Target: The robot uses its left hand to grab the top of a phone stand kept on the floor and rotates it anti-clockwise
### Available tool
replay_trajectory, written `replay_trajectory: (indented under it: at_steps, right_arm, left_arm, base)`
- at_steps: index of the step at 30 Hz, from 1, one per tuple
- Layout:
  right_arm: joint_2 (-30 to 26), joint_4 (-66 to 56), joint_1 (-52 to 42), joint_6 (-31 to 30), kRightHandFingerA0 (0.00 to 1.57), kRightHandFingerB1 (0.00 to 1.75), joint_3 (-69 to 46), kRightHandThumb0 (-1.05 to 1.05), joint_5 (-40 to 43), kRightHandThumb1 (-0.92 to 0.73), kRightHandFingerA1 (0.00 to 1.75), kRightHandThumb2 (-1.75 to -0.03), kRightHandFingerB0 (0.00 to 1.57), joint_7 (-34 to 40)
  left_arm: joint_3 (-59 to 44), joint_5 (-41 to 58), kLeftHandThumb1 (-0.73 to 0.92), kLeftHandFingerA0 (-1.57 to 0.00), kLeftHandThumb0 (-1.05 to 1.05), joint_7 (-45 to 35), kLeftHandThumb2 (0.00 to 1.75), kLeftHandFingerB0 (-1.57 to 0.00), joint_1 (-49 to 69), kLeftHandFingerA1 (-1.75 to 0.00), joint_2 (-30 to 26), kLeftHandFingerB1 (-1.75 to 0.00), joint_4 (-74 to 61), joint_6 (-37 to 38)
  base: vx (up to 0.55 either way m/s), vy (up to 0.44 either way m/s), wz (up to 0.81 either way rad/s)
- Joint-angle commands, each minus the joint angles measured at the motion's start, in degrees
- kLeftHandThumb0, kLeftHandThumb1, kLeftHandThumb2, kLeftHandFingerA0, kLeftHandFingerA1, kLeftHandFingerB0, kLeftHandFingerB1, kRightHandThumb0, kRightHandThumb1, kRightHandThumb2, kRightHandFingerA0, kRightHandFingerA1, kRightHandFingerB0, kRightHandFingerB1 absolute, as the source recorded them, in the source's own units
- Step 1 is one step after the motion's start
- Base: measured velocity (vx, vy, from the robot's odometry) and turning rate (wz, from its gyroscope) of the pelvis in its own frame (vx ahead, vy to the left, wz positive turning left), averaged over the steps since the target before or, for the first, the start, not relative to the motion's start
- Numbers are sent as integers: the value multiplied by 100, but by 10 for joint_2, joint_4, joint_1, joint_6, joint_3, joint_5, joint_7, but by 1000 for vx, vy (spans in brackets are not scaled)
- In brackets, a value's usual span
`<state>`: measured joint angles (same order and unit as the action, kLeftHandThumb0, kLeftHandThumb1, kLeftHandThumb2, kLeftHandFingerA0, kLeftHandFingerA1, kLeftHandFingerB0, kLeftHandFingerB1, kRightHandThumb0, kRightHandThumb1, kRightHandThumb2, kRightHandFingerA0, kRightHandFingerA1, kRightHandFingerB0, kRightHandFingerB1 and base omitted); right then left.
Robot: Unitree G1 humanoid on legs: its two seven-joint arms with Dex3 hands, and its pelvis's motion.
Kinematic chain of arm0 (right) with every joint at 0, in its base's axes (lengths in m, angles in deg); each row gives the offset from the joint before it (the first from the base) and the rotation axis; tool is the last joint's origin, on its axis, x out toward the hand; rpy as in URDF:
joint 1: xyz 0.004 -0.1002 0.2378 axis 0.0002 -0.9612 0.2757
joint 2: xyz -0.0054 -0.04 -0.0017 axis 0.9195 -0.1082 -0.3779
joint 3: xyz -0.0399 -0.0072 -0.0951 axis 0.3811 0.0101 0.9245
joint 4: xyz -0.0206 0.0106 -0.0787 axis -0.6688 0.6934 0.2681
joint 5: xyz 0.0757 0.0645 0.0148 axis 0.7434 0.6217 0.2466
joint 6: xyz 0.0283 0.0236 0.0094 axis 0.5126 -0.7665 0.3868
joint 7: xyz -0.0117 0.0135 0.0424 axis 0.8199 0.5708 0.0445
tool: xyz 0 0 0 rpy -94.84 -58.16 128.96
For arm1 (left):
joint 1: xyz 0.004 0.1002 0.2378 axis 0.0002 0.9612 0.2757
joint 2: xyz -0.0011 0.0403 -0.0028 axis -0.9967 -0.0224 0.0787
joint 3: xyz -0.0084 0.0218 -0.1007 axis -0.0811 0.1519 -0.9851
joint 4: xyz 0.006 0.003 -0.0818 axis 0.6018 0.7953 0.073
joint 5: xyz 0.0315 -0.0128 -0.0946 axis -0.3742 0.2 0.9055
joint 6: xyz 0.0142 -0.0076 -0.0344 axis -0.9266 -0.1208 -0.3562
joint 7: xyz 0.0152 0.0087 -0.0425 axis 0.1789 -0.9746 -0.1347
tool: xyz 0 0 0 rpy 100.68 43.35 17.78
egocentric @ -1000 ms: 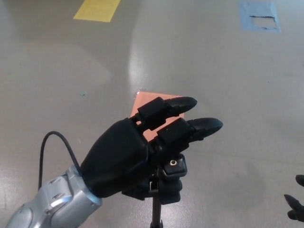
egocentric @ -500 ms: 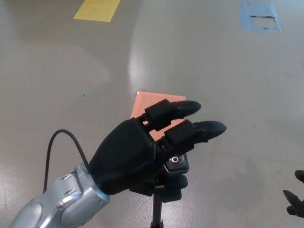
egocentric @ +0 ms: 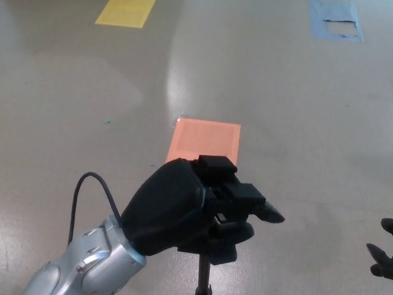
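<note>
Grey floor [egocentric: 295, 110] fills the frame, with an orange patch [egocentric: 206, 138] at centre. At lower centre, the left hand [egocentric: 190, 209] is curled shut over the phone stand [egocentric: 202, 279] top. Only fingertips of the right hand [egocentric: 382, 255] are seen at lower right; their spread cannot be told.

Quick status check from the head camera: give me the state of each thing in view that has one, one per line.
Left hand: fingers curled down over the stand's top, shut on it.
Black phone stand: upright; its top is hidden under the hand, only the pole shows.
Right hand: only fingertips at the picture's edge; open or shut unclear.
Orange square floor marker: flat, uncovered.
</note>
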<state>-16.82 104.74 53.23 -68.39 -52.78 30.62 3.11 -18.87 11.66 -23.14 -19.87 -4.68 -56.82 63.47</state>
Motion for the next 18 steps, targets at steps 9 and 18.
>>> replay_trajectory:
  at_steps: [9, 18]
  right_arm:
    - [-13, 1, 22, -6, 70, 18, -2, -51, -1, -80, 49, -67, 7, -2]
    - [-14, 0, 30, -13, 70, 17, 0, -48, -3, -80, 49, -67, 6, 0]
  left_arm:
    - [3, 268, 73, -104, -38, -156, 63, -88, 14, -66, 11, -47, -33, -140]
    - [-22, 439, 55, -89, -39, -230, 87, -84, 14, -66, 39, -64, -78, -349]
  base:
    - [0, 0, 0]
    - [0, 0, 0]
